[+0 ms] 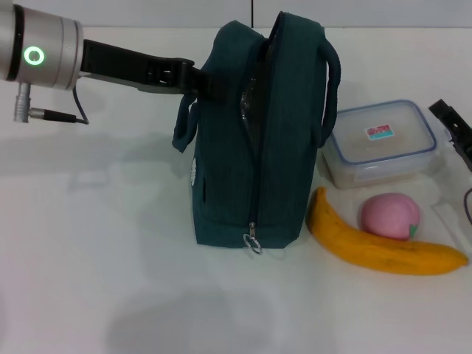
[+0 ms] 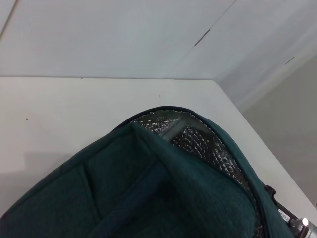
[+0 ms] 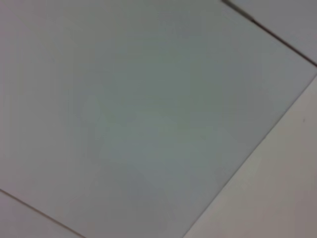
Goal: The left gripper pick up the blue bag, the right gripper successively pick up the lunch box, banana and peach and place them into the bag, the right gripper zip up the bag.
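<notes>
Left pincer (image 1: 198, 82) gripped blue bag (image 1: 254, 147) upright on desk (image 1: 110, 258), head and left wrist views revealed silver lining (image 2: 198, 136), right pincer (image 1: 456, 133) state unclear.

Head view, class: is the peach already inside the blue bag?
No: the peach lies on the table beside the banana, outside the blue bag.

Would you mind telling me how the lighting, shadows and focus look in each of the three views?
Head view: even, bright light; soft faint shadows on the table below the bag and left gripper; the lunch box, banana and peach are sharp. Left wrist view: the bag's foil lining glints; the near fabric is soft. Right wrist view: only blurred pale surfaces with dark seams.
</notes>
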`<state>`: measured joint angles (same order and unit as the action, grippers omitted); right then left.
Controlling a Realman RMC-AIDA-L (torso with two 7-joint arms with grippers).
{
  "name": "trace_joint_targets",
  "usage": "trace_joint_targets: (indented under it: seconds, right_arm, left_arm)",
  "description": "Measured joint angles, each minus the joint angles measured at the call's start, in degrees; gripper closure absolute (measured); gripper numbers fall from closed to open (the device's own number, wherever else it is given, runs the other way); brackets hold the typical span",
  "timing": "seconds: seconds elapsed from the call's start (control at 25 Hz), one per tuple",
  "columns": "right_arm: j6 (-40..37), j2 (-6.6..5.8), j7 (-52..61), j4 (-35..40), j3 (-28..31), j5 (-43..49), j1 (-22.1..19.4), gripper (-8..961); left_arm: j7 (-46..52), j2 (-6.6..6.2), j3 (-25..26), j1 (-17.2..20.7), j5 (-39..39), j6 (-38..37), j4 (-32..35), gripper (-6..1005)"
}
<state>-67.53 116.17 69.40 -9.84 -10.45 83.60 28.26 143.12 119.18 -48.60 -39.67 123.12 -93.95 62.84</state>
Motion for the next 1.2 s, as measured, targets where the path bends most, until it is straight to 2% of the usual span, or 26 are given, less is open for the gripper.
trace_joint_targets:
  seconds: [0.28,0.68,0.8,1.2]
  right_arm:
    - [0.62,0.05,0.03,-1.02,-0.35,0.76,1.46,268]
    - [0.74,0.02,0.04,-1.19,-0.78,0.85,1.10,277]
    - [0.54,-0.07,0.15,-1.12,-1.66,0.87,1.05,512]
    - [-0.87,-0.20,1.91,-0.61,-2.56,0.87,0.84,650]
  left_arm:
    - [-0.05,0.07,0.00,0.18,-0.08,0.05,0.00,931]
    - [-0.04,0.17,0.00,0.38,-0.08,0.09,-0.01,931]
    - [-0.04,0.18,-0.02,0.39,-0.08,0.09,-0.06,931]
    - [-1.89,0.12,-0.09,0.14,-1.45,0.04,-1.99,931]
